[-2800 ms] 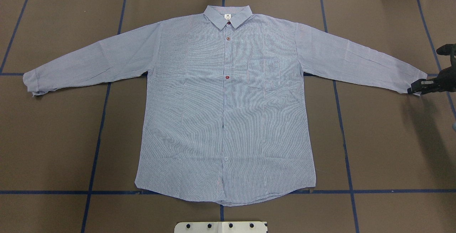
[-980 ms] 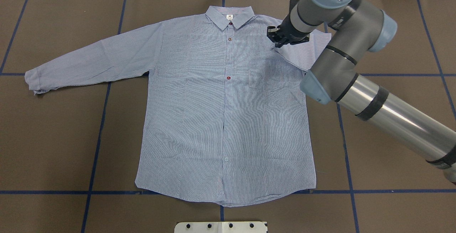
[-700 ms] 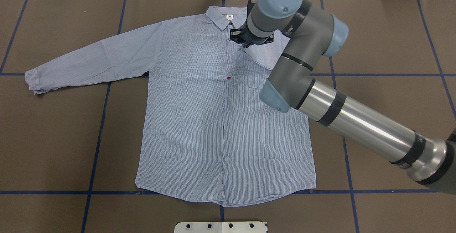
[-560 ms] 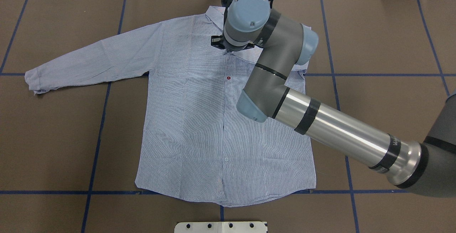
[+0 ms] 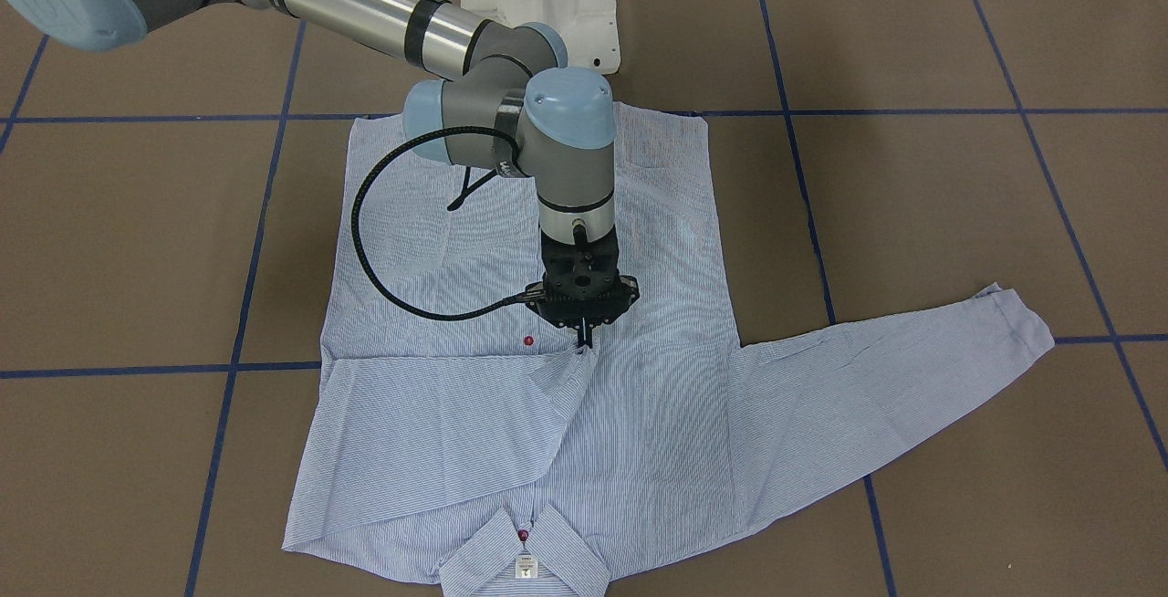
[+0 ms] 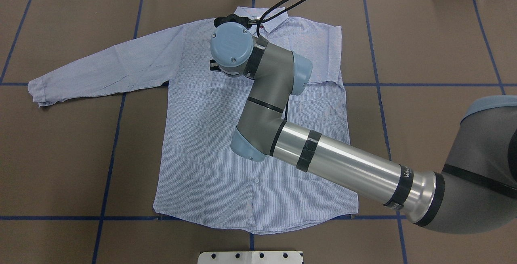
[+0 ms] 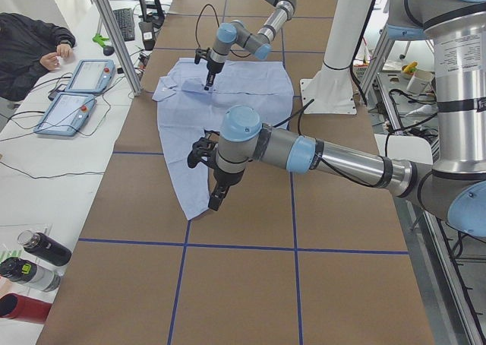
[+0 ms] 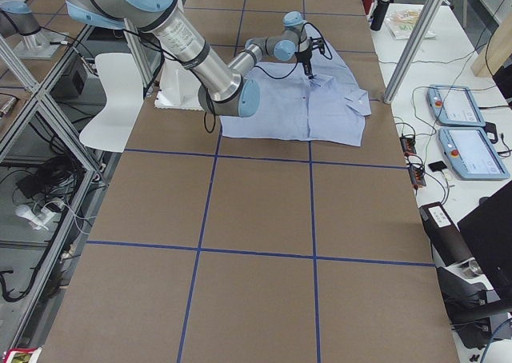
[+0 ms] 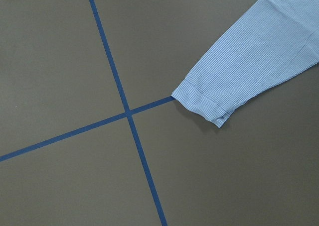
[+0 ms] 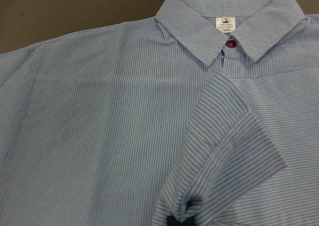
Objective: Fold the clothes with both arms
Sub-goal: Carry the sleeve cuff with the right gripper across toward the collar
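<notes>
Now right tool [image 5: 585, 339] grips sleeve [image 5: 438, 433] cuff, folding across shirt [image 5: 675, 241]; nxt: lay flat, let go. Left tool [image 7: 214, 202]: open, empty, held still above the table.

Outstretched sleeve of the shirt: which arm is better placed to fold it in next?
Left. The left gripper hangs near the cuff of the outstretched sleeve, while the right gripper is over the shirt's middle, pinching the folded sleeve.

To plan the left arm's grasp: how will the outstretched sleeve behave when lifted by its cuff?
Probably floppy: the other sleeve, held by its cuff, lies folded over the chest. Likely light: the cloth looks thin. The outstretched sleeve would probably sag.
</notes>
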